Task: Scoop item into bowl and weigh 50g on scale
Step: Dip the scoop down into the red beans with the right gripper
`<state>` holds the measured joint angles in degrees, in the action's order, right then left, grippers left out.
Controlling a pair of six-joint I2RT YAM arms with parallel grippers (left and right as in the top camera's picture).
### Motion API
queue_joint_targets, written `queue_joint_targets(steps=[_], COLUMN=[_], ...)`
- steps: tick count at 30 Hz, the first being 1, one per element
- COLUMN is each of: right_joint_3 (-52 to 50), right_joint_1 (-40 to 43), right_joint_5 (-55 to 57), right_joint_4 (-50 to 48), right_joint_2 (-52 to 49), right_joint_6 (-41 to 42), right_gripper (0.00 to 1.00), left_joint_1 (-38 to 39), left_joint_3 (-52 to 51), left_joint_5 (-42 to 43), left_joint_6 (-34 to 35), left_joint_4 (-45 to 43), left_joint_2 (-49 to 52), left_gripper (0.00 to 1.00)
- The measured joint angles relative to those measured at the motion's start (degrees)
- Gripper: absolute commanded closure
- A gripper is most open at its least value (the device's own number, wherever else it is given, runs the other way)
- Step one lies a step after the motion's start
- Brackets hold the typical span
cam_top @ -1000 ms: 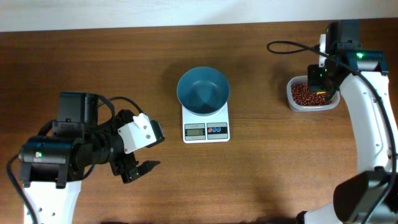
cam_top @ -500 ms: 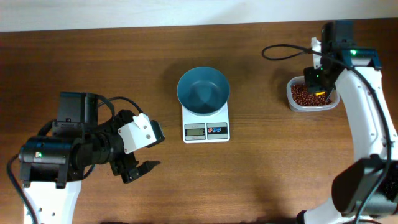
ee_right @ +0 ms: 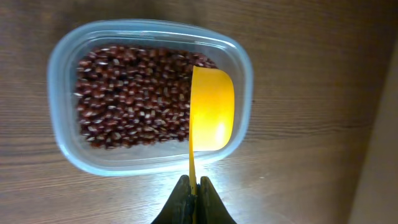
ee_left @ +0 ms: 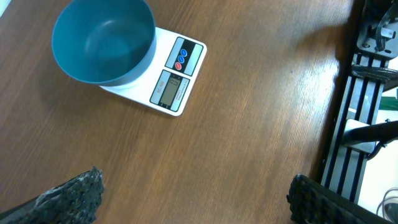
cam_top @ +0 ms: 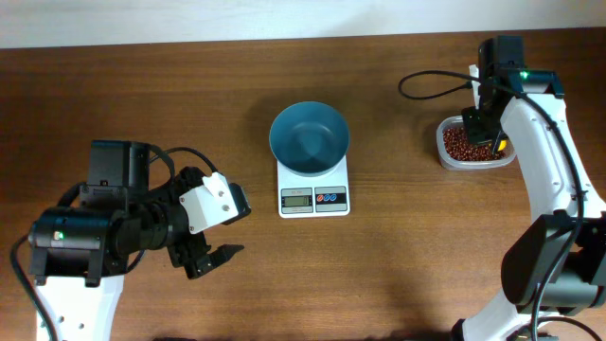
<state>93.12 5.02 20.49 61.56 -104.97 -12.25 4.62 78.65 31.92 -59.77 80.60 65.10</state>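
Clearest from wrist, yellow scoop (ee_right: 212,109), beans (ee_right: 127,99)

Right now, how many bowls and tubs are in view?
2. The teal-blue bowl sits on the white scale at centre; the clear plastic tub of red-brown beans stands far right. None seems hidden.

overhead: top-down, far | wrists: downward, nearer | shared: scale (cam_top: 313,198)

right gripper (cam_top: 483,131) and scoop (ee_right: 211,109) seemingly slightly leftward over tub (cam_top: 442,142)
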Motion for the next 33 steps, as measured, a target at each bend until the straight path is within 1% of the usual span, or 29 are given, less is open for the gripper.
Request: queue_joint_targets(steps=[6,20,33], right_joint_3=[0.00,0.00,0.00], right_joint_1=[0.00,0.00,0.00], right_joint_5=[2.36,2.58,-2.27], right_joint_4=[-0.76,-0.76,-0.76], right_joint_2=[-0.09,-4.13,-4.26], right_joint_6=[0.04,0.02,0.11], right_gripper=[0.96,0.96,0.96], left_joint_1=[0.00,0.00,0.00], left_joint_3=[0.00,0.00,0.00], left_joint_5=[0.00,0.00,0.00], left_joint_6=[0.00,0.00,0.00], left_joint_4=[0.00,-0.02,0.00], left_joint_2=[0.00,0.00,0.00], left_gripper=[0.01,0.01,0.01])
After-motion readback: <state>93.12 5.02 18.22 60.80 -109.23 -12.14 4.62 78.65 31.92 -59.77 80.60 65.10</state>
